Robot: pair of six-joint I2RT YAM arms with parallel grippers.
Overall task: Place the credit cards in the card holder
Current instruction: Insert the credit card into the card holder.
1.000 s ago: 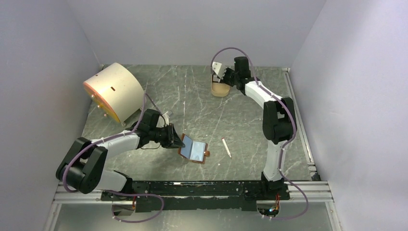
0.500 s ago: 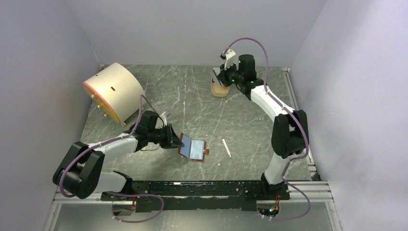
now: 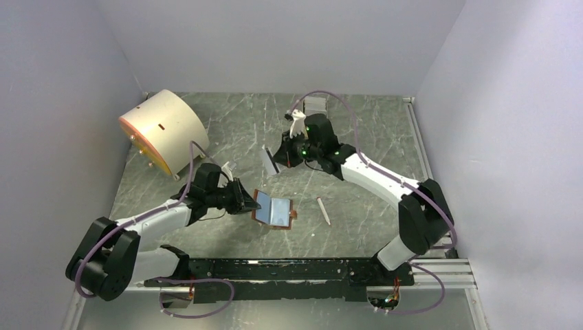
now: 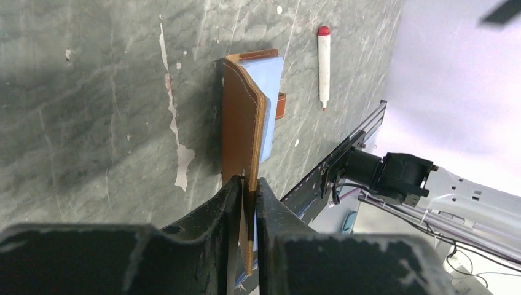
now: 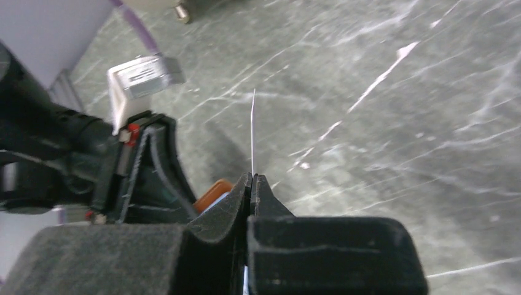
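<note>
The card holder (image 3: 273, 210), a brown wallet with a light blue inside, lies open on the table. My left gripper (image 3: 245, 199) is shut on its left flap and holds that flap upright. In the left wrist view the flap (image 4: 241, 117) stands between my fingertips (image 4: 247, 184). My right gripper (image 3: 278, 159) is shut on one pale credit card (image 3: 268, 159) and holds it in the air above and behind the wallet. In the right wrist view the card (image 5: 252, 132) shows edge-on as a thin white line, sticking out past the gripper (image 5: 252, 179), with the wallet's brown edge (image 5: 212, 192) just below left.
A big cream drum (image 3: 163, 129) lies on its side at the back left. A thin white pen-like stick (image 3: 323, 210) with a red tip lies right of the wallet, also in the left wrist view (image 4: 323, 67). A pale grey object (image 3: 315, 105) stands at the back behind the right arm.
My right arm has swung from the back of the table forward and left, carrying a card toward the wallet. The left gripper has kept hold of the wallet flap and shifted slightly.
</note>
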